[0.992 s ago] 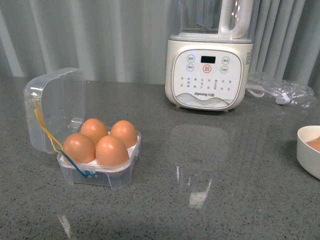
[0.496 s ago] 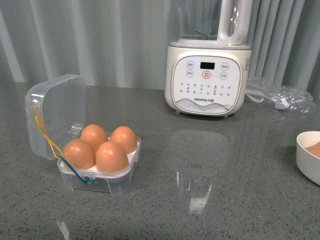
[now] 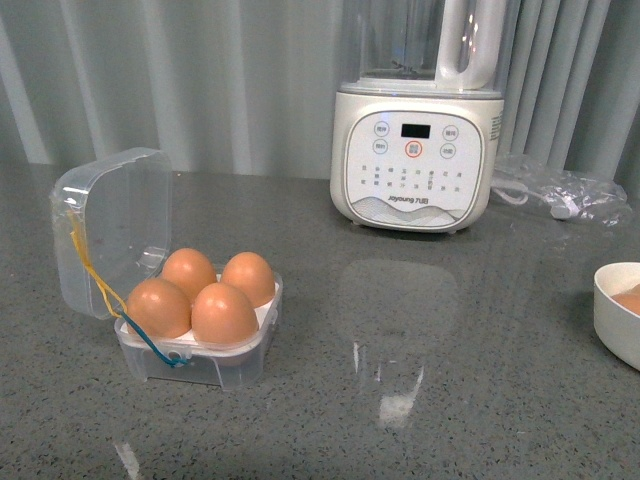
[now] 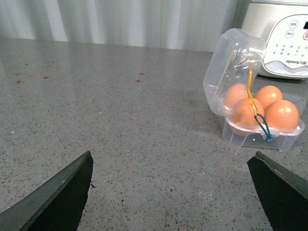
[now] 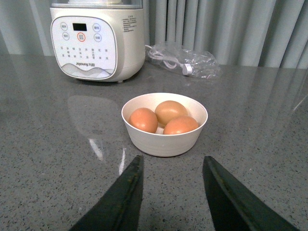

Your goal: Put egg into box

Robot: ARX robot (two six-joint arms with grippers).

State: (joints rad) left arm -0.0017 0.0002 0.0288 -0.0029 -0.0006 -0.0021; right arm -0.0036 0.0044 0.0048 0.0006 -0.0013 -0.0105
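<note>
On the grey speckled stone countertop (image 3: 480, 400), polished enough to throw pale reflections, the box (image 3: 200, 355) lies at about 8 o'clock in the front view. It is a small square case of clear thin plastic with rounded corners and a white insert. Its hinged lid (image 3: 115, 225) stands open and upright at the 10 o'clock side of the base. A yellow elastic cord (image 3: 90, 265) runs down the lid and joins a blue one (image 3: 160, 345) on the near wall.

Four smooth orange-brown eggs (image 3: 224, 313) fill all four holes, blunt ends up and touching one another. They look alike, so the task's egg cannot be told from the rest, but every one of them is seated in the box.

At 1 o'clock stands a glossy white appliance (image 3: 415, 165) with a rounded body, a printed button panel and a clear jug on top. A crumpled clear plastic bag (image 3: 565, 190) holding a white cable lies at 2 o'clock. A white round bowl (image 5: 163, 139), matte and thick-walled, sits at the 4 o'clock edge and holds three more brown eggs. Pale pleated curtains (image 3: 200, 80) hang behind.

The left gripper (image 4: 173, 192) shows dark wedge-shaped fingers (image 4: 62, 192) spread wide, holding nothing, with the box well apart from them. The right gripper (image 5: 171, 192) also has its jaws parted and empty, near the bowl without touching it.
</note>
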